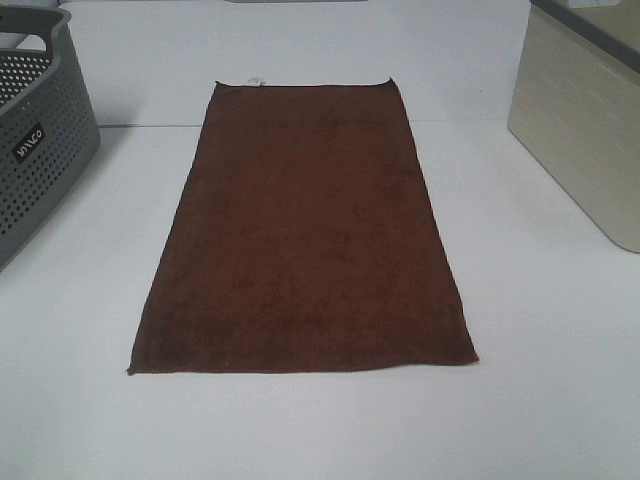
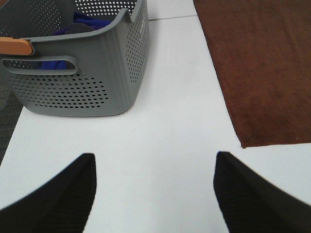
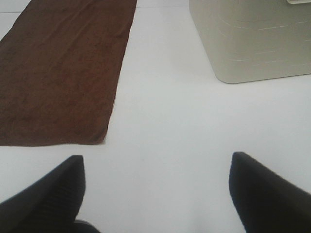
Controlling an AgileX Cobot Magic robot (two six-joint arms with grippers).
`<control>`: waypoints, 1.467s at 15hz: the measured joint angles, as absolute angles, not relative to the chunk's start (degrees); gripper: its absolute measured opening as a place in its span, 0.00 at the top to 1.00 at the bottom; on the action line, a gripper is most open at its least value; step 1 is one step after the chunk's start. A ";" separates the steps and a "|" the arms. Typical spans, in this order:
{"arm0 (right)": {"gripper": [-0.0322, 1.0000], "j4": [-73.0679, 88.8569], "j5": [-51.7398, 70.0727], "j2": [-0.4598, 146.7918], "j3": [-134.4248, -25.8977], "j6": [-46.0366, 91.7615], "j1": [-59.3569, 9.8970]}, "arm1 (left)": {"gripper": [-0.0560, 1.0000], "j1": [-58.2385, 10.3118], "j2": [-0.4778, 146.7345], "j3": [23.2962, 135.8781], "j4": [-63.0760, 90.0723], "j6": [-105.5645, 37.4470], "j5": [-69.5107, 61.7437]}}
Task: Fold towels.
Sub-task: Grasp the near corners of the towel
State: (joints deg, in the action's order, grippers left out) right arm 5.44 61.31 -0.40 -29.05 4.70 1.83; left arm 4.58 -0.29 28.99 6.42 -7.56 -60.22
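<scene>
Left wrist view shows left end effector (image 2: 154, 158) spread wide beside towel (image 2: 262, 68).

It looks like a laundry-sorting station staged on a test bench, not a lived-in room. A plain white table (image 1: 80, 420) fills the exterior high frame. At the upper left stands a grey perforated laundry basket (image 1: 40, 150). The left wrist view shows blue cloth (image 2: 82, 22) inside it. A beige bin (image 1: 580, 130) stands at the upper right, and a brown towel (image 1: 300, 230) lies flat in the centre. Dark floor (image 2: 7, 126) shows past the table's edge, at the left of the left wrist frame.
</scene>
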 joint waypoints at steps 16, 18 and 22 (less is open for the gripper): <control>0.22 5.44 61.31 -0.40 -29.05 4.70 1.83 | 0.32 4.58 -0.29 28.99 6.42 -7.56 -60.22; 0.22 5.44 61.31 -0.40 -29.05 4.70 1.83 | 0.32 4.58 -0.29 28.99 6.42 -7.56 -60.22; 0.24 5.44 57.07 0.00 -29.91 4.18 1.83 | 0.32 4.58 -0.06 29.68 6.36 -7.56 -56.32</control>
